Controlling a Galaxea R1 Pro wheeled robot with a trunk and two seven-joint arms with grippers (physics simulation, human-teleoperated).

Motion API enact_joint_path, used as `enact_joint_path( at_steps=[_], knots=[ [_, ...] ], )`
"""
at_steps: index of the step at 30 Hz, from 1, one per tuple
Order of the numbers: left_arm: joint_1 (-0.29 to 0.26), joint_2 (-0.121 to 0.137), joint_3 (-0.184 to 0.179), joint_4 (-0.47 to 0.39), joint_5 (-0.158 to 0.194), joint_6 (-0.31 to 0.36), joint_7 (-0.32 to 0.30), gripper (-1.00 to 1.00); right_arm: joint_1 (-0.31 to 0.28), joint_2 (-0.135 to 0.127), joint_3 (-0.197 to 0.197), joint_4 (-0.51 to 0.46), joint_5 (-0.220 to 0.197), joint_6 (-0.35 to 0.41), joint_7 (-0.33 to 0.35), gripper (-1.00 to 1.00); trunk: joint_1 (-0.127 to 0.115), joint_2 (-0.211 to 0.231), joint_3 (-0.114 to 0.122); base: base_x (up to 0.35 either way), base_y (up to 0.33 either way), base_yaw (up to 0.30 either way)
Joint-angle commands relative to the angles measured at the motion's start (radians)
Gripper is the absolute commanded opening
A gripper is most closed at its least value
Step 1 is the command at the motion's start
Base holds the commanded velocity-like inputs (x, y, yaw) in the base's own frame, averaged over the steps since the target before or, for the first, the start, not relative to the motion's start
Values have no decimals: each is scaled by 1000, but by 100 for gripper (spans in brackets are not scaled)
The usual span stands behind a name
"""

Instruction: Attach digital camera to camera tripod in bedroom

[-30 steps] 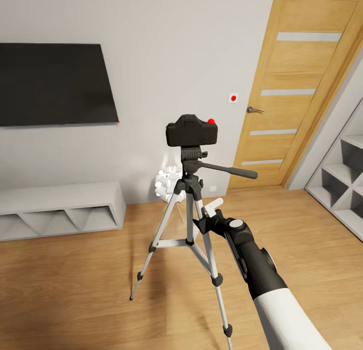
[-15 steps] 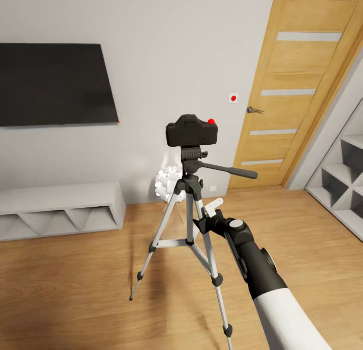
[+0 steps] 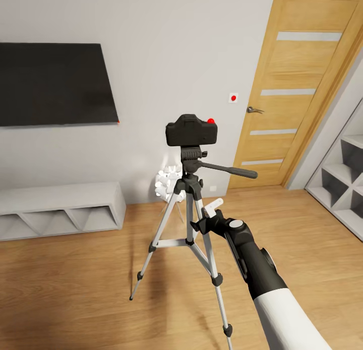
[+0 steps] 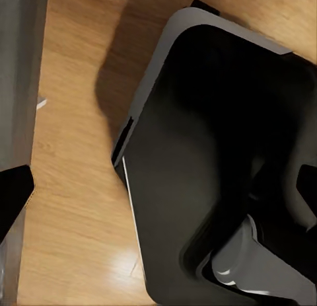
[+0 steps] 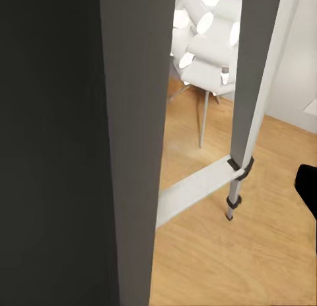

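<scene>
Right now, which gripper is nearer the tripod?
Right. The right gripper sits against the tripod, below the camera. The left wrist view shows floor and robot body.

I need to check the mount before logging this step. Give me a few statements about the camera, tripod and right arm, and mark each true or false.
1. The digital camera sits on top of the camera tripod. True.
2. The camera's red button is on its top. True.
3. The right gripper is clamped on the camera. False: it sits lower, beside the tripod's legs, apart from the camera.
4. The pan handle points toward the TV. False: it points toward the wooden door.
5. The tripod lies tipped over on the floor. False: it stands upright on three legs.
</scene>
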Motion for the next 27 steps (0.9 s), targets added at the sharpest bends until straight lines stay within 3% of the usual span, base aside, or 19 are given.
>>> enact_joint_path(
  at_steps=[1,8,17,27],
  knots=[
    [-1,-1,-8,0,-9,-1,-2,100,-1,0,-1,-1,11,3,8,100,1,-2,-2,0,0,0],
    [-1,-6,-7,1,-35,-3,-1,100,-1,0,-1,-1,11,3,8,100,1,-2,-2,0,0,0],
    [-1,-7,-7,1,-33,-5,-1,100,-1,0,-2,-1,11,2,8,100,1,-2,-2,-20,0,0],
    [-1,-8,-6,1,-30,-5,0,100,-1,0,-2,-1,11,3,8,100,1,-2,-2,-266,0,0]
  ],
)
